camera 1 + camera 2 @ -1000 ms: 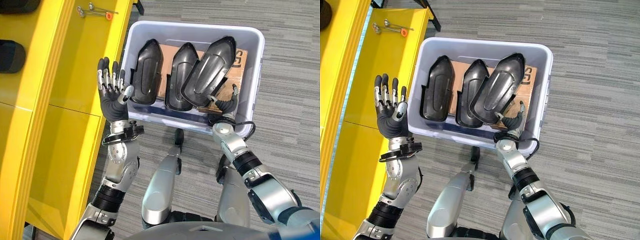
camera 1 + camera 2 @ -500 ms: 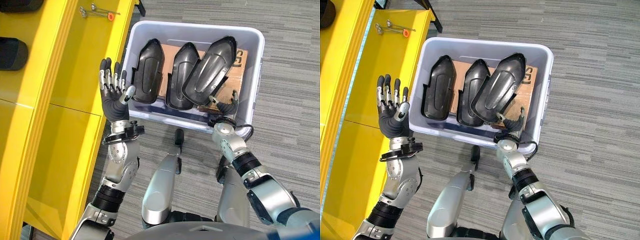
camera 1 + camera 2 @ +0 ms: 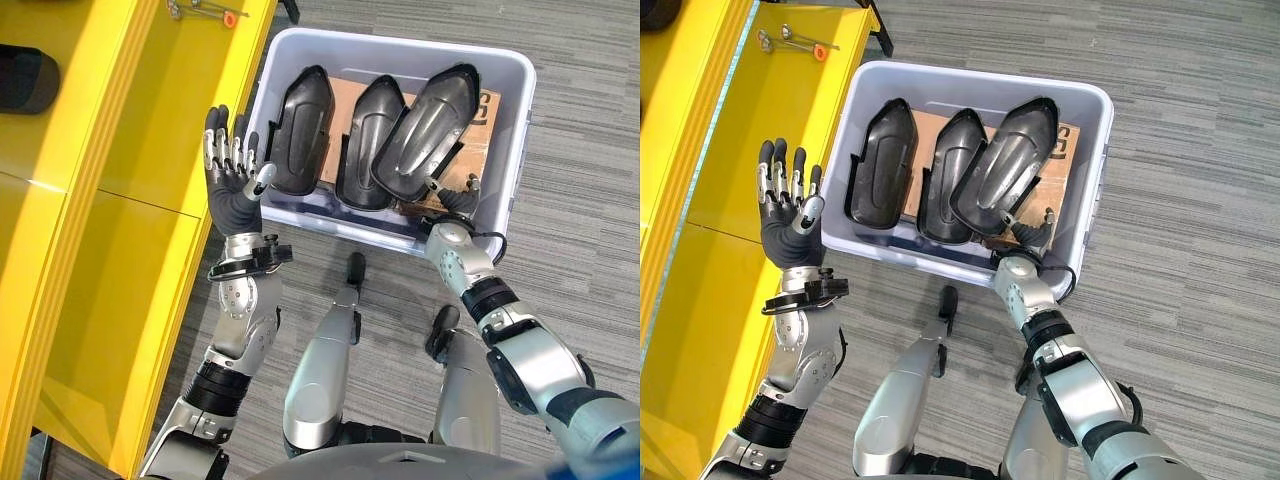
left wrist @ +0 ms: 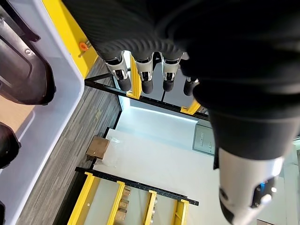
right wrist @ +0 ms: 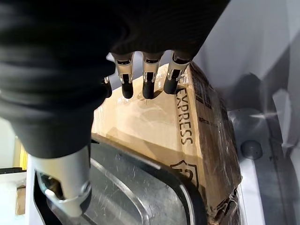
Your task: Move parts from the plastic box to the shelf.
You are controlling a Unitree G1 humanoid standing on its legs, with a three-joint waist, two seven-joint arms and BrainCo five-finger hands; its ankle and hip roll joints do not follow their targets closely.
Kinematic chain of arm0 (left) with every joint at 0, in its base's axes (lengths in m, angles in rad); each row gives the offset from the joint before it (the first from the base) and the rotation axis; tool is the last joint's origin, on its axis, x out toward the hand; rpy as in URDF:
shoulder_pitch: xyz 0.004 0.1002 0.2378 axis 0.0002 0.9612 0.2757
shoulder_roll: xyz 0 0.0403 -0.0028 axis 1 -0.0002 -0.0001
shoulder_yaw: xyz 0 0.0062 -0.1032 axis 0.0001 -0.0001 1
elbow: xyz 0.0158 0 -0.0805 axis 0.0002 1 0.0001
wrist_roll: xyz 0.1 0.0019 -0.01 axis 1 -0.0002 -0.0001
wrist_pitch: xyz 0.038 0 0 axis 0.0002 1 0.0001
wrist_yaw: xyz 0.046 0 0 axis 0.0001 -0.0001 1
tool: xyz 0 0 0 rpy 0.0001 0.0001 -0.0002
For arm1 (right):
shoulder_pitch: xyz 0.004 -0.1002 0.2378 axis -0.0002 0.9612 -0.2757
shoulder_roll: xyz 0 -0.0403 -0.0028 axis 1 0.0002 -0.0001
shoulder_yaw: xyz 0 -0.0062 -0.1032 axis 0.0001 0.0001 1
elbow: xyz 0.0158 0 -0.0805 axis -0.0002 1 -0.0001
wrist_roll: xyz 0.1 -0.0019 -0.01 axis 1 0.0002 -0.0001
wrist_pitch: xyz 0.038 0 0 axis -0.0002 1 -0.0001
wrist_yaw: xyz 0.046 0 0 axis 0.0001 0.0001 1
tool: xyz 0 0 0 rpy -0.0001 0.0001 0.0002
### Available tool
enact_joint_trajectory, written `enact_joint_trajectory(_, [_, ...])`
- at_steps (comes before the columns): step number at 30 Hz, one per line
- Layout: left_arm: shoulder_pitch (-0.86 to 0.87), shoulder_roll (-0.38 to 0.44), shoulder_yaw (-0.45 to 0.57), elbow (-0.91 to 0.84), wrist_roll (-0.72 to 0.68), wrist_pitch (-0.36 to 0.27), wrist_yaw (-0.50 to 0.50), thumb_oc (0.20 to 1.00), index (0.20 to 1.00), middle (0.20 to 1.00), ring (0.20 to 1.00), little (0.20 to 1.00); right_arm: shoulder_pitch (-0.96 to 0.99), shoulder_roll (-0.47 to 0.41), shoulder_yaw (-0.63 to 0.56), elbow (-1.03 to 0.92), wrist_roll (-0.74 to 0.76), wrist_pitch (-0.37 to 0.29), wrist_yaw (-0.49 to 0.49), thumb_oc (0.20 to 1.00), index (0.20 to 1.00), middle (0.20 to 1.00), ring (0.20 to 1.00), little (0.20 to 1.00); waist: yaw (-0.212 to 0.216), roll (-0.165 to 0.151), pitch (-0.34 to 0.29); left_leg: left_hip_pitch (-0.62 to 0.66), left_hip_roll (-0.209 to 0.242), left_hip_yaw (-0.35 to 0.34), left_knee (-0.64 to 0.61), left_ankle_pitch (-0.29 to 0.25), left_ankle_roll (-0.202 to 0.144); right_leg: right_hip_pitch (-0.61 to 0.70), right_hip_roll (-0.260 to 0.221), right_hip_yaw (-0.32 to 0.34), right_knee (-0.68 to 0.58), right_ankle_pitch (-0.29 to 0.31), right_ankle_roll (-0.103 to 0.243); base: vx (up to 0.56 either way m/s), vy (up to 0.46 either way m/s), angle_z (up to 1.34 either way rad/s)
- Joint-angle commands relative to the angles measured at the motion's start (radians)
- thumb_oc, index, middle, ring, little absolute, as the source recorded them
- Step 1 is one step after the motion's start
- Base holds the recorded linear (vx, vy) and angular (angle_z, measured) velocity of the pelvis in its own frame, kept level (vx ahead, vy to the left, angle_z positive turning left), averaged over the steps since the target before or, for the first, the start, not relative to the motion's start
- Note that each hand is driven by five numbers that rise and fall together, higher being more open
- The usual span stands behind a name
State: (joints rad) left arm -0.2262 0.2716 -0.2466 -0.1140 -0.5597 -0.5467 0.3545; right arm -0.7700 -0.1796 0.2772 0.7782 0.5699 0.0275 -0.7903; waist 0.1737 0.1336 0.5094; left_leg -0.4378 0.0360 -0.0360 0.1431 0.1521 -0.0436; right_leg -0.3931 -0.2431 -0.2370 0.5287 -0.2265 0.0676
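Note:
A pale plastic box [image 3: 400, 45] stands on the carpet and holds three black moulded parts: left [image 3: 300, 130], middle [image 3: 368, 140], right [image 3: 425, 130], all lying on cardboard [image 3: 485, 110]. My right hand [image 3: 455, 205] reaches over the box's near right corner, open. In the right wrist view its straight fingers [image 5: 145, 79] hover over the cardboard [image 5: 140, 117] and its thumb lies by the right part's [image 5: 140, 197] rim. My left hand [image 3: 232, 185] is raised between the yellow shelf [image 3: 120, 120] and the box, open and holding nothing.
Another black part [image 3: 25, 78] lies on the shelf's upper level at far left. Small metal tools with an orange tip [image 3: 205, 10] rest at the shelf's far end. Grey carpet [image 3: 580, 150] surrounds the box on the right.
The view has shifted a little. My right hand stays at the box's near right corner by the right part. The left hand stays raised.

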Motion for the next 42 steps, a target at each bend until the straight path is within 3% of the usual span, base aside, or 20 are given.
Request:
enact_joint_trajectory(1, [-0.044, 0.049, -0.003, -0.067, 0.010, -0.021, -0.021, 1.000, 1.000, 1.000, 1.000, 1.000, -0.051, 0.013, -0.015, 0.021, 0.046, 0.012, 0.093, 1.000, 1.000, 1.000, 1.000, 1.000, 0.055, -0.016, 0.011, -0.017, -0.045, 0.025, 0.016, -0.026, 0.047, 0.072, -0.008, -0.011, -0.163, 0.165, -0.009, 0.00, -0.001, 0.04])
enact_joint_trajectory(7, [-0.043, 0.060, -0.001, -0.067, -0.009, -0.019, -0.038, 1.000, 1.000, 1.000, 1.000, 1.000, -0.082, -0.013, -0.017, 0.044, -0.069, 0.047, 0.078, 1.000, 1.000, 1.000, 1.000, 1.000, 0.066, -0.019, 0.011, -0.030, -0.050, 0.020, 0.025, -0.028, 0.047, 0.068, -0.008, -0.016, -0.163, 0.166, -0.007, 0.00, 0.001, 0.04])
enact_joint_trajectory(12, [-0.053, 0.059, -0.008, -0.055, -0.010, -0.027, -0.037, 1.000, 1.000, 1.000, 1.000, 1.000, -0.115, -0.032, 0.012, 0.119, -0.186, 0.120, 0.050, 1.000, 1.000, 1.000, 1.000, 1.000, 0.078, -0.022, 0.011, -0.047, -0.053, 0.018, 0.031, -0.028, 0.046, 0.064, -0.009, -0.023, -0.170, 0.167, -0.005, 0.00, 0.002, 0.02])
enact_joint_trajectory(13, [-0.054, 0.061, -0.009, -0.053, -0.011, -0.031, -0.038, 1.000, 1.000, 1.000, 1.000, 1.000, -0.122, -0.038, 0.017, 0.134, -0.217, 0.141, 0.047, 1.000, 1.000, 1.000, 1.000, 1.000, 0.080, -0.022, 0.011, -0.050, -0.053, 0.017, 0.032, -0.028, 0.045, 0.063, -0.009, -0.025, -0.172, 0.168, -0.004, 0.00, 0.018, 0.09])
enact_joint_trajectory(14, [-0.051, 0.065, -0.017, -0.046, -0.015, -0.050, -0.036, 1.000, 1.000, 1.000, 1.000, 1.000, -0.136, -0.061, 0.048, 0.188, -0.298, 0.229, 0.026, 1.000, 1.000, 1.000, 1.000, 1.000, 0.085, -0.022, 0.011, -0.063, -0.051, 0.018, 0.036, -0.027, 0.044, 0.056, -0.011, -0.032, -0.174, 0.170, -0.001, 0.01, 0.020, 0.10])
enact_joint_trajectory(19, [-0.042, 0.076, -0.024, -0.049, -0.031, -0.074, -0.026, 1.000, 1.000, 1.000, 1.000, 1.000, -0.151, -0.100, 0.088, 0.279, -0.415, 0.319, 0.013, 1.000, 1.000, 1.000, 1.000, 1.000, 0.093, -0.018, 0.011, -0.083, -0.050, 0.018, 0.038, -0.025, 0.042, 0.045, -0.012, -0.042, -0.178, 0.172, 0.003, 0.00, 0.039, 0.10])
enact_joint_trajectory(22, [-0.030, 0.081, -0.032, -0.065, -0.035, -0.086, -0.008, 1.000, 1.000, 1.000, 1.000, 1.000, -0.150, -0.111, 0.097, 0.345, -0.384, 0.369, 0.013, 1.000, 1.000, 1.000, 1.000, 1.000, 0.099, -0.015, 0.011, -0.104, -0.049, 0.017, 0.039, -0.023, 0.043, 0.031, -0.011, -0.049, -0.175, 0.169, 0.005, 0.00, 0.070, 0.11])
enact_joint_trajectory(26, [-0.021, 0.077, -0.042, -0.072, -0.028, -0.097, 0.012, 1.000, 1.000, 1.000, 1.000, 1.000, -0.137, -0.115, 0.085, 0.393, -0.373, 0.362, 0.005, 1.000, 1.000, 1.000, 1.000, 1.000, 0.102, -0.013, 0.011, -0.118, -0.049, 0.016, 0.035, -0.021, 0.044, 0.019, -0.009, -0.053, -0.178, 0.169, 0.006, -0.01, 0.057, 0.03])
enact_joint_trajectory(28, [-0.012, 0.072, -0.053, -0.092, -0.021, -0.098, 0.031, 1.000, 1.000, 1.000, 1.000, 1.000, -0.131, -0.108, 0.089, 0.419, -0.354, 0.291, 0.047, 1.000, 1.000, 1.000, 1.000, 1.000, 0.110, -0.007, 0.011, -0.145, -0.052, 0.012, 0.037, -0.016, 0.048, -0.006, -0.009, -0.058, -0.170, 0.169, 0.003, -0.02, 0.086, 0.02])
enact_joint_trajectory(30, [-0.015, 0.069, -0.054, -0.091, -0.020, -0.100, 0.031, 1.000, 1.000, 1.000, 1.000, 1.000, -0.138, -0.103, 0.095, 0.421, -0.345, 0.282, 0.052, 1.000, 1.000, 1.000, 1.000, 1.000, 0.112, -0.008, 0.011, -0.149, -0.053, 0.012, 0.037, -0.015, 0.048, -0.011, -0.010, -0.058, -0.168, 0.169, 0.002, -0.01, 0.037, 0.03])
enact_joint_trajectory(40, [-0.023, 0.066, -0.059, -0.084, -0.013, -0.099, 0.030, 1.000, 1.000, 1.000, 1.000, 1.000, -0.141, -0.101, 0.115, 0.413, -0.412, 0.307, 0.068, 1.000, 1.000, 1.000, 1.000, 1.000, 0.108, -0.016, 0.011, -0.148, -0.049, 0.014, 0.039, -0.014, 0.044, -0.009, -0.010, -0.056, -0.172, 0.176, 0.005, 0.00, 0.000, 0.00])
enact_joint_trajectory(41, [-0.024, 0.064, -0.062, -0.080, -0.018, -0.106, 0.027, 1.000, 1.000, 1.000, 1.000, 1.000, -0.139, -0.102, 0.140, 0.421, -0.477, 0.357, 0.104, 0.200, 0.200, 0.200, 0.200, 0.200, 0.105, -0.012, 0.011, -0.147, -0.048, 0.017, 0.040, -0.013, 0.044, -0.011, -0.008, -0.053, -0.169, 0.172, 0.005, 0.00, 0.000, 0.00])
enact_joint_trajectory(42, [-0.023, 0.065, -0.063, -0.080, -0.021, -0.105, 0.026, 1.000, 1.000, 1.000, 1.000, 1.000, -0.138, -0.104, 0.146, 0.424, -0.478, 0.367, 0.106, 0.200, 0.200, 0.200, 0.200, 0.200, 0.105, -0.011, 0.011, -0.146, -0.048, 0.016, 0.041, -0.014, 0.043, -0.011, -0.008, -0.053, -0.168, 0.171, 0.005, 0.00, 0.000, 0.00])
